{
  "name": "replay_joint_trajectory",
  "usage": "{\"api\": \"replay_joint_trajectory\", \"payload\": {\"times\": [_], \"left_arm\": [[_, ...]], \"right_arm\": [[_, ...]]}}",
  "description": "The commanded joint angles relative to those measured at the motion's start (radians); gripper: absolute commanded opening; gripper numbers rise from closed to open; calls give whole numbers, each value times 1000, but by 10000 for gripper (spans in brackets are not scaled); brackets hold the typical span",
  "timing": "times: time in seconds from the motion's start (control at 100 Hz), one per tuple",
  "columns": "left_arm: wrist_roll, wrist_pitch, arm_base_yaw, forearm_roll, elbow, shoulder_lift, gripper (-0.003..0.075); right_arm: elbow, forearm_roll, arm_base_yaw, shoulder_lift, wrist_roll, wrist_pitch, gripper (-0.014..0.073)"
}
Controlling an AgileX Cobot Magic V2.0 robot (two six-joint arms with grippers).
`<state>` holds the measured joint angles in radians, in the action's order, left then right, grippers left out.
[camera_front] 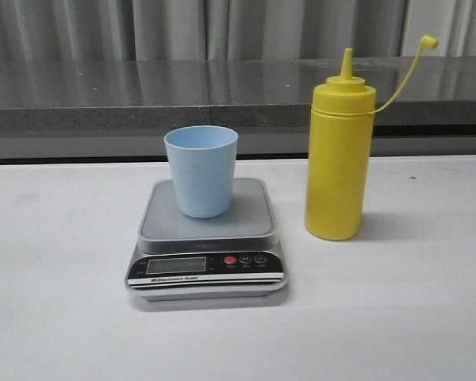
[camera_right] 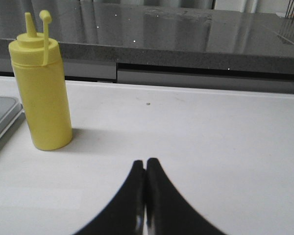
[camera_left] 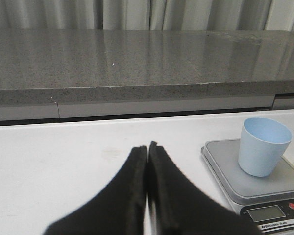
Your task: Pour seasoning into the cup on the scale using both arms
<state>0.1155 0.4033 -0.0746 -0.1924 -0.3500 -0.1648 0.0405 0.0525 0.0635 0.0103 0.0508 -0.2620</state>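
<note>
The light blue cup (camera_front: 201, 170) stands upright on the silver-grey scale (camera_front: 207, 240) in the middle of the white table. The yellow seasoning bottle (camera_front: 339, 163) stands upright to the scale's right, its cap hanging off on a thin tether. No arm shows in the front view. In the left wrist view my left gripper (camera_left: 147, 147) is shut and empty over bare table, left of the scale (camera_left: 225, 169) and cup (camera_left: 262, 152). In the right wrist view my right gripper (camera_right: 145, 162) is shut and empty, to the right of the bottle (camera_right: 41, 95).
A dark grey stone ledge (camera_front: 103, 99) runs along the back of the table, with pale curtains behind it. The white tabletop (camera_front: 55, 317) stretches out on both sides of the scale and in front of it.
</note>
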Motion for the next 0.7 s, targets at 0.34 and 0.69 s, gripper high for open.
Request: {"api": "replay_joint_trajectory", "payload": {"times": [0.34, 0.69], "left_arm": [[-8, -76, 3, -8, -28, -11, -20], [-8, -76, 3, -8, -28, -11, -20]], "right_arm": [[-47, 3, -6, 21, -8, 231, -68], [-47, 3, -6, 21, -8, 228, -68]]}}
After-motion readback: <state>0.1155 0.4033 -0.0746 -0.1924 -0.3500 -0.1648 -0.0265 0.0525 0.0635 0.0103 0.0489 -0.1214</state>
